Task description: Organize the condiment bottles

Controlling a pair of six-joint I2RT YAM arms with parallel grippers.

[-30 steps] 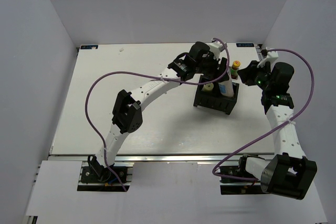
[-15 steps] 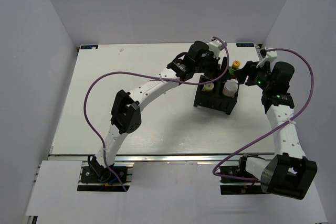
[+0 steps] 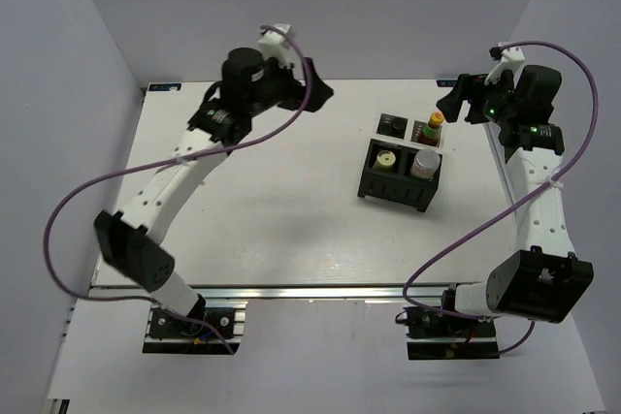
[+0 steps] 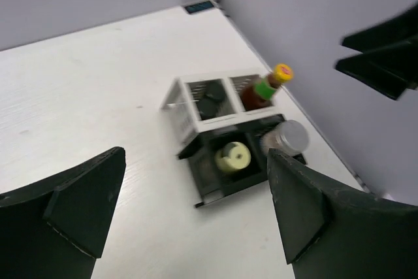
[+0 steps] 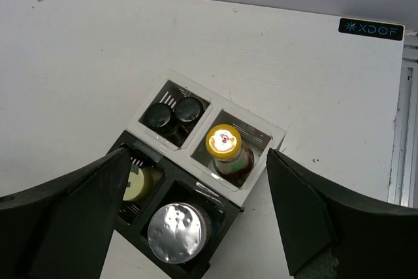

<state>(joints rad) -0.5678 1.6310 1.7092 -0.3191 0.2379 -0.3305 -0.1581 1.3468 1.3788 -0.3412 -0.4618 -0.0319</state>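
Left gripper (image 4: 196, 156) and right gripper (image 5: 198, 153), fingers spread, hang clear of the black rack (image 3: 393, 192) holding the condiment bottles (image 3: 432, 129), centre-right.

A: What am I looking through right now?
B: Overhead view, high behind the arm bases (image 3: 189, 322), facing down on the whole table (image 3: 272, 210). Left wrist looks down at a slant from further off; right wrist sits closer, almost straight above. All three share the rack (image 3: 393, 193).
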